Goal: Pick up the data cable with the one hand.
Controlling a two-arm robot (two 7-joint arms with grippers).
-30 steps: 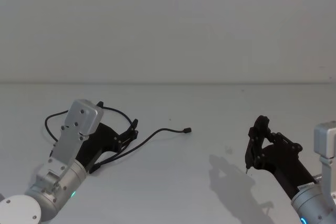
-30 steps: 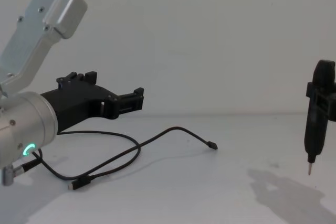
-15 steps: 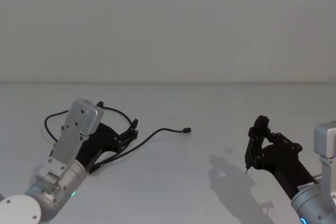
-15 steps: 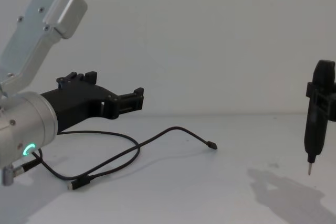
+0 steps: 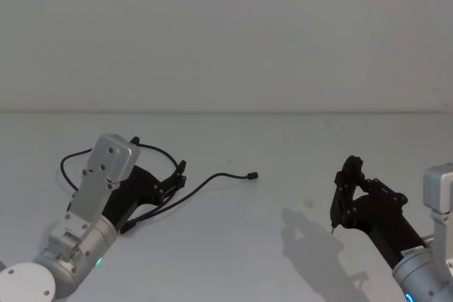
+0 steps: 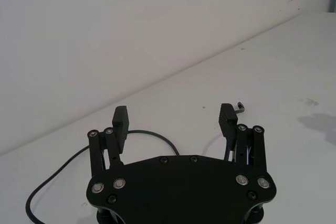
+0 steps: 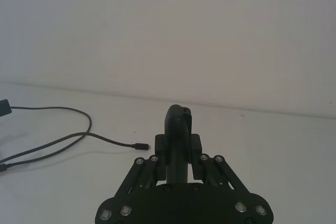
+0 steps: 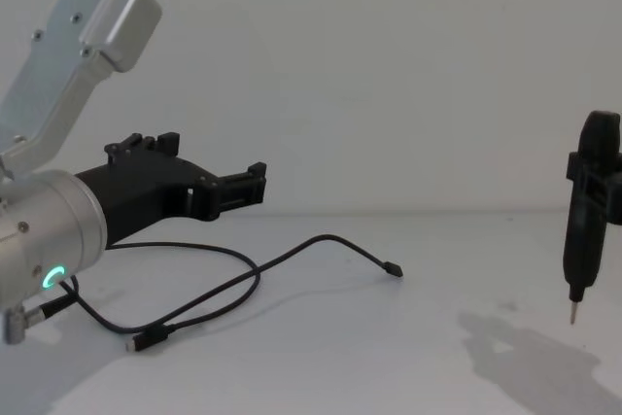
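While spread wide above the data cable (image 8: 328, 237), the left gripper (image 5: 181, 175) should descend astride one strand; right gripper (image 8: 571, 298) holding a black tool, parked aside.

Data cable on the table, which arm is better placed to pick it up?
Left. The left gripper is open, just above a loop of the data cable; it likely only needs to lower and close. The right gripper holds a black tool, well off to the right.

Head camera looks down on the white table (image 5: 233, 245). Chest camera looks low across it. 2 wrist cameras sit close behind the left gripper (image 6: 174, 114) and right gripper (image 7: 178, 116). All 4 show the cable (image 5: 225, 175).
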